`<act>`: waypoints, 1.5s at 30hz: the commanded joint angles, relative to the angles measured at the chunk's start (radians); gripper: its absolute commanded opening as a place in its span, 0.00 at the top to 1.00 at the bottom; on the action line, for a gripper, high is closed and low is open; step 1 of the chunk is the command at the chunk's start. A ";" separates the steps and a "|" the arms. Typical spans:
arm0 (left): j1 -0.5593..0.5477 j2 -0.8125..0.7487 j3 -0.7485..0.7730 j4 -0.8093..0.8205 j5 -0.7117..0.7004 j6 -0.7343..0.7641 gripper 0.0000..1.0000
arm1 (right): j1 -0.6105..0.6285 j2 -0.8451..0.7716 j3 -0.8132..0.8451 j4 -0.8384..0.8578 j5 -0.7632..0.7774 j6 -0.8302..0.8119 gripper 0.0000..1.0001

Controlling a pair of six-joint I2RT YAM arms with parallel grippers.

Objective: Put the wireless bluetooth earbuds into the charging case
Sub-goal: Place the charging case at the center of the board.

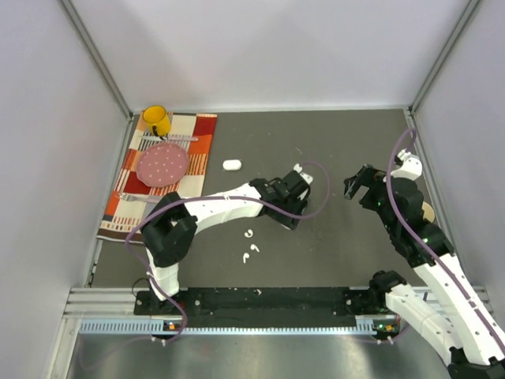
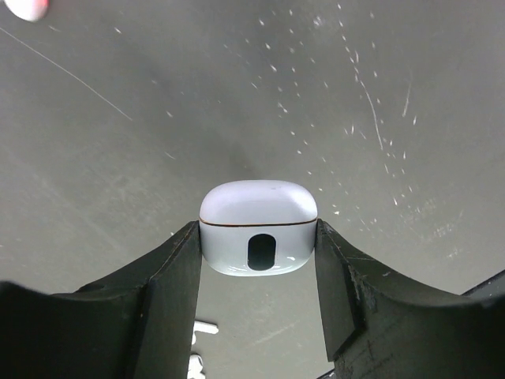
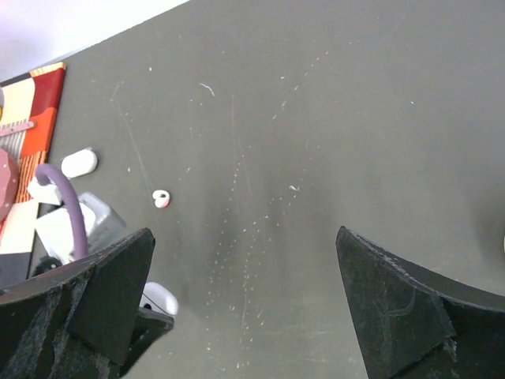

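My left gripper is shut on a white oval charging case with its lid closed, and holds it above the dark table; both fingers press its sides. The case also shows in the right wrist view. Three tiny white earbuds lie close together on the table near the left forearm; two show under the left fingers. Another earbud with a red tip lies farther back. My right gripper is open and empty, to the right of the left gripper.
A second white case lies on the table beside a striped mat. The mat carries a yellow mug and a pink plate. Walls enclose the table on three sides.
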 commanded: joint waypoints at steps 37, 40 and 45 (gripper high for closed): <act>-0.075 0.020 -0.131 0.129 0.041 -0.112 0.30 | -0.008 -0.095 -0.018 -0.045 0.029 0.015 0.01; -0.075 0.018 -0.131 0.128 0.044 -0.103 0.29 | -0.006 -0.097 -0.021 -0.048 0.023 0.017 0.01; -0.075 0.004 -0.127 0.123 0.057 -0.041 0.28 | -0.008 -0.097 -0.021 -0.050 0.026 0.011 0.01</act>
